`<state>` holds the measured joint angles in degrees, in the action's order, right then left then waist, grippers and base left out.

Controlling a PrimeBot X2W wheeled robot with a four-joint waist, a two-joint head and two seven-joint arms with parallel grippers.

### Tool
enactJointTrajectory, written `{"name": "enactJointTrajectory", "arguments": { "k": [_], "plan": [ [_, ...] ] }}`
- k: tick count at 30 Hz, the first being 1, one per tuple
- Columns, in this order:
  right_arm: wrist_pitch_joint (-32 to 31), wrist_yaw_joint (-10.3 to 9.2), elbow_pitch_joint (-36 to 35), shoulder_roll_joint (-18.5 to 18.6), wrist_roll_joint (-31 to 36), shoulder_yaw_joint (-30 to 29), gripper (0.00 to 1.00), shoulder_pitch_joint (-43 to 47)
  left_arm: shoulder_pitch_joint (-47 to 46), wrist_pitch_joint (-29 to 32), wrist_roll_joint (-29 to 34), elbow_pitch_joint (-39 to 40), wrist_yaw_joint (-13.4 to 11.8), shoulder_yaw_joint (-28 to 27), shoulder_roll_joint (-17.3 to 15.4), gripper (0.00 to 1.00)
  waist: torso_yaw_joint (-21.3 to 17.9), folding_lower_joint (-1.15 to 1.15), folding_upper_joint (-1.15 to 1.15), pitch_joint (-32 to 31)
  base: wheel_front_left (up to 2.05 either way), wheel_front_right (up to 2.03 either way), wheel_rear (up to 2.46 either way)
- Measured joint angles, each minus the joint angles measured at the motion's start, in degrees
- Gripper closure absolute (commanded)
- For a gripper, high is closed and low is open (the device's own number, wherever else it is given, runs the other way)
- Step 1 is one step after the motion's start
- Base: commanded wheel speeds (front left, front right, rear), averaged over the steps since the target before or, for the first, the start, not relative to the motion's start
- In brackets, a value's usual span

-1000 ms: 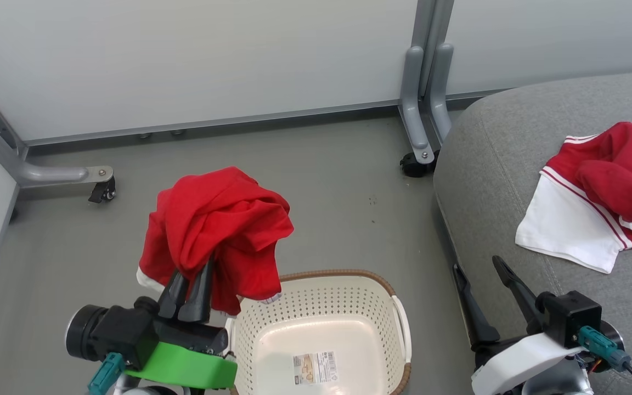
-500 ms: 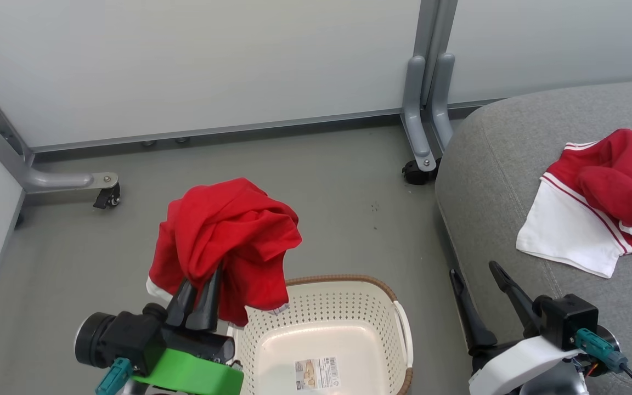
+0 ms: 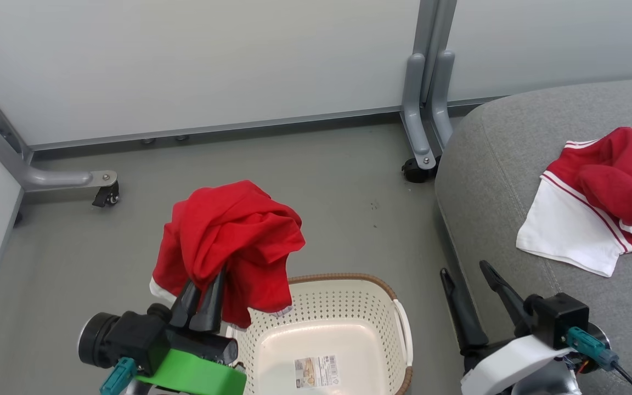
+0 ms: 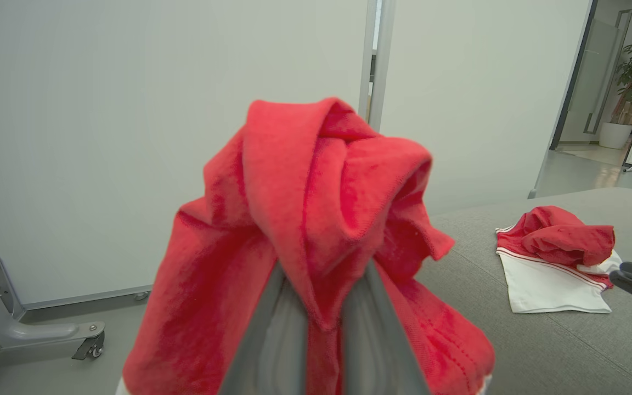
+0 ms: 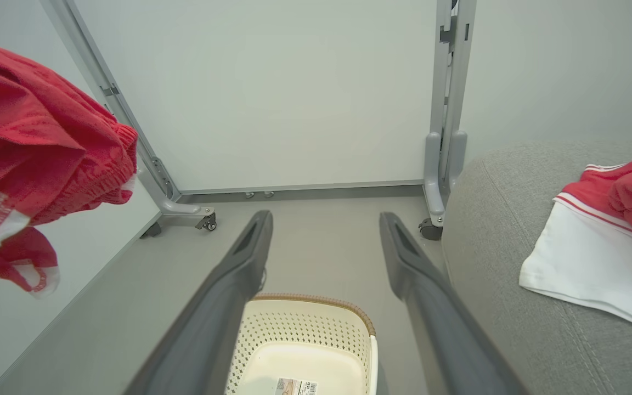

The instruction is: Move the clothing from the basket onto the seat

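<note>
Head view: sticker (image 3: 317,371) in basket (image 3: 343,276); left tool (image 3: 204,285) clamps clothing (image 3: 228,236), right tool (image 3: 464,270) spread.

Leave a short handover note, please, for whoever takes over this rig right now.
Left gripper: shut on a red garment, lifted above the left rim of the basket.
Right gripper: open, empty, near the left edge of the seat.
Basket: on the floor; the part in view holds no clothing, sticker bare.
Done: one red-and-white garment lies on the seat.
Left: carry the red garment to the seat and release it.
</note>
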<state>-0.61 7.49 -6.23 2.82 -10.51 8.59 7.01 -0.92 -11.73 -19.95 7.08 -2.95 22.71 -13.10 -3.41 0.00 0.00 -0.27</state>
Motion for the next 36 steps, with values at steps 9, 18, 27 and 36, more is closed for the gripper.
{"name": "enactJointTrajectory", "arguments": {
  "k": [9,18,27,36],
  "plan": [
    [-1.3,0.0,1.7,0.0,-1.9,14.4,0.0,-7.9,-1.3,0.1,0.0,0.0,0.3,1.0,0.1,1.0,0.8,0.0,0.0,0.9,0.0,0.0,0.0],
    [-0.2,0.0,6.6,0.0,-8.8,30.1,0.0,-19.2,-3.2,0.0,0.0,-1.6,1.1,2.3,0.5,1.0,2.1,0.0,0.0,1.7,0.0,0.0,0.0],
    [1.3,0.0,16.8,0.0,-10.7,35.3,0.0,-28.5,-4.7,-0.4,0.1,-2.1,1.9,3.7,1.1,1.0,3.6,0.0,0.0,2.3,0.0,0.0,0.0],
    [4.1,0.0,24.7,0.0,-14.7,40.4,0.0,-36.3,-5.1,-0.5,0.1,-2.2,2.4,5.0,1.4,1.0,4.5,0.0,0.0,2.8,0.0,0.0,0.0]
  ]
}}
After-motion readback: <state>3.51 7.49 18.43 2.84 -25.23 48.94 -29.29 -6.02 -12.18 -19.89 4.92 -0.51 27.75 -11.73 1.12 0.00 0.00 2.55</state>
